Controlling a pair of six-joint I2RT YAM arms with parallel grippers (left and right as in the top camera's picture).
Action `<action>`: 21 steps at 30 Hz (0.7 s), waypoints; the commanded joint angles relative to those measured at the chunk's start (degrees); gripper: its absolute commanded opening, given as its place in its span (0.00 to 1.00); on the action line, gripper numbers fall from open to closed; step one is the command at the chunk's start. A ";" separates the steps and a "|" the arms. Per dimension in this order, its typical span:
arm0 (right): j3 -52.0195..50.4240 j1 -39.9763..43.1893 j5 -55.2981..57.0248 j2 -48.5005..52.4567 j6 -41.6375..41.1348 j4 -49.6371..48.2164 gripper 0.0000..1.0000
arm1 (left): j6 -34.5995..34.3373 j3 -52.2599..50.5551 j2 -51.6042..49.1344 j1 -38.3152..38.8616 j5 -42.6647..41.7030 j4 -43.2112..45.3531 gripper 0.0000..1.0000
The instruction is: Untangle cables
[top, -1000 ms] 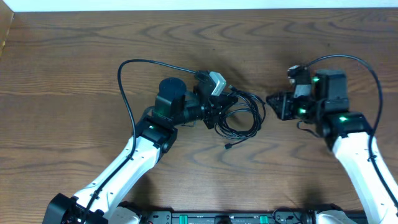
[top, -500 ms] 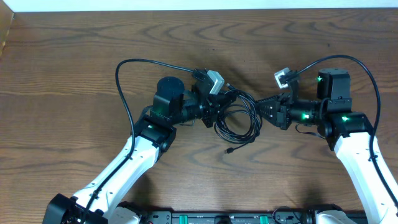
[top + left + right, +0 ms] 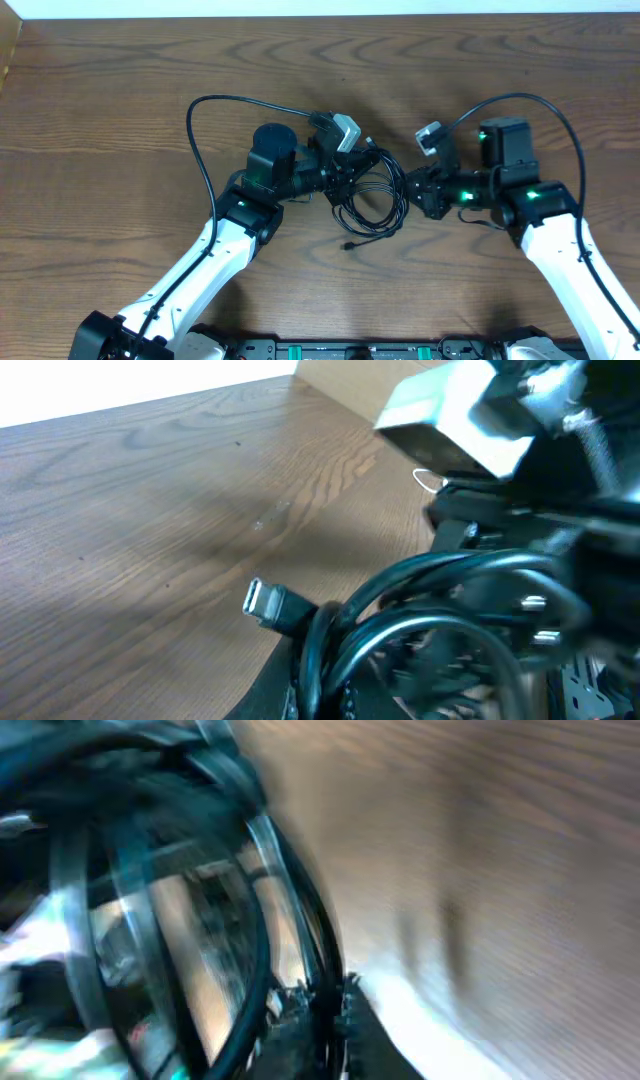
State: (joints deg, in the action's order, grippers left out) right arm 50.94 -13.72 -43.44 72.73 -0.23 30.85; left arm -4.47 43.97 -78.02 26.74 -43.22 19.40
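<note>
Operator: Status in the overhead view?
Technician: The cables (image 3: 378, 200) form a loose black coil at the centre of the worktop (image 3: 120, 80), between both arms. The left tool (image 3: 350, 180) is clenched on the coil's left side. The right tool (image 3: 408, 188) meets its right edge.
Operator: Left wrist view?
Technician: Looped cables (image 3: 430, 600) fill the near right. One plug (image 3: 268, 603) juts left from the bundle.
Operator: Right wrist view?
Technician: Picture is blurred. The right tool (image 3: 325, 1015) is clenched on strands of the cables (image 3: 255, 920).
</note>
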 commanded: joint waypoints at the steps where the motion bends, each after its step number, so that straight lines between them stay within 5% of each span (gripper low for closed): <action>1: -0.07 -2.14 26.91 0.13 -10.75 0.83 0.01 | -0.55 1.36 0.87 -0.04 -0.74 1.09 0.08; 8: -0.07 -2.12 33.44 0.57 -14.34 -0.31 0.01 | -0.55 1.36 0.87 -0.04 -0.76 1.09 0.08; 15: -0.07 -1.92 53.31 0.90 -25.73 2.43 0.01 | -0.52 1.36 0.87 -0.07 -0.72 1.07 0.08; 21: -0.07 1.07 54.01 0.90 -29.09 3.28 0.01 | -0.52 1.36 0.87 -2.12 0.52 -0.07 0.08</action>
State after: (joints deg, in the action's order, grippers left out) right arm 52.10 -17.47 -8.78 72.55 -24.67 32.16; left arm -4.47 43.94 -79.42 27.90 -43.18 18.59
